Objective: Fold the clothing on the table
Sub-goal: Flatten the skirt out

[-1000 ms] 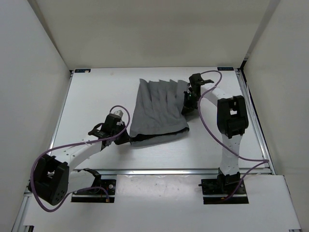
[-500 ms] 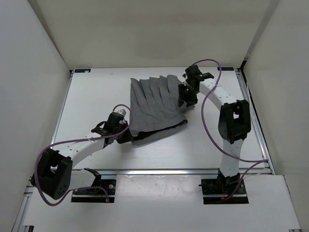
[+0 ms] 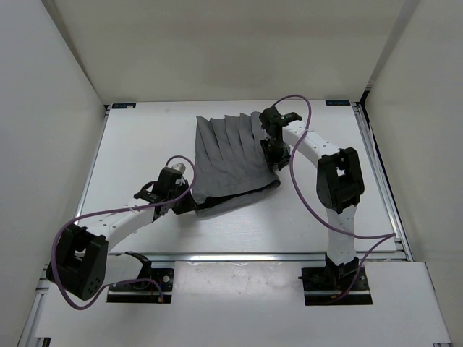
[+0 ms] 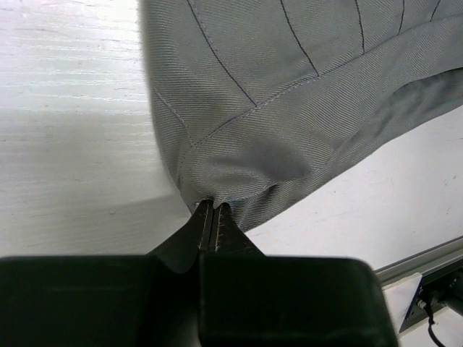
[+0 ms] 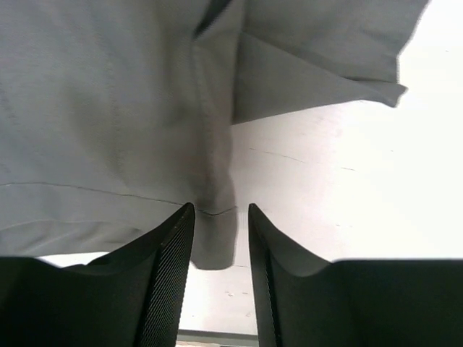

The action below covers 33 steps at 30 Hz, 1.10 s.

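A grey pleated skirt lies fanned on the white table. It stretches from your left pincer, clenched on its near corner, to your right pincer, whose jaws stand parted with a hem edge in the gap just ahead. Before you close the right one, seat that hem deep between the jaws. Hold the left corner taut so the fold lands flat. The black corner plates, far beyond both pincers, are too small to read.
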Available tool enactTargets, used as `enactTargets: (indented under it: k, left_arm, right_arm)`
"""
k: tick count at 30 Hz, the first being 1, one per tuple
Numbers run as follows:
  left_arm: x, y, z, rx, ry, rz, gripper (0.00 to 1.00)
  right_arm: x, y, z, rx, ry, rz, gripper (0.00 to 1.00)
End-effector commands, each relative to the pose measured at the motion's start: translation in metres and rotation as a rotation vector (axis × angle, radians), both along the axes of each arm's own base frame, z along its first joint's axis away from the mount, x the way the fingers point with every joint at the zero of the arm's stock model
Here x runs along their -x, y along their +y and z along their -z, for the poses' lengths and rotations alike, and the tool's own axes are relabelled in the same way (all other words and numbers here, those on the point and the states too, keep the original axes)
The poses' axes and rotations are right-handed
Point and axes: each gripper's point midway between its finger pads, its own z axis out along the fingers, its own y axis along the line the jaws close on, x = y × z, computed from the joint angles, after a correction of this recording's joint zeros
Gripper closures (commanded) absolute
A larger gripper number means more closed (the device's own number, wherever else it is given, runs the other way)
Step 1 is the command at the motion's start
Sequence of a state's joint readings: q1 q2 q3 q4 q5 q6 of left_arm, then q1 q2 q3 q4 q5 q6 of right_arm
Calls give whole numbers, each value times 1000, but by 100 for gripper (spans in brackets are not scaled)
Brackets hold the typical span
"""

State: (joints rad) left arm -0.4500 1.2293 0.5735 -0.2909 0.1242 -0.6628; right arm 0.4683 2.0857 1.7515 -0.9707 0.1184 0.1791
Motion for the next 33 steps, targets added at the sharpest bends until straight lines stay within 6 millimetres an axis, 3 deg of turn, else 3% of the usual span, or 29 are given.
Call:
enactTargets:
  k: [1,5,10,17,22,26,31,33]
  left_arm:
    - [0,3,-6,19,-22,0,100]
    - [1,3,-4,16,-17,5,100]
    - [0,5,-3,10,-22,4,100]
    - [1,10,-3,8,-24,-5,100]
    - [4,15,-1,3,-16,-15,100]
    - [5,16,2,1,-16,-14,100]
    - [2,15,-3,6,-29,-16,100]
    - [2,16,-1,0,-31,-9,100]
  right_arm:
    - [-1,-7,-12,49,-25,-3,60]
    - [6,-6,-3,49,0,-5,60]
    - [2,7,-9,22,-13,-18,61]
    - [18,17,-1,10,46,-33,63]
    - [38,9,19,54,102,-25,64]
    - [36,6,17,59,90,-17,63]
    - [41,7,19,55,113,-10,76]
    - [42,10,20,57,121,-20,95]
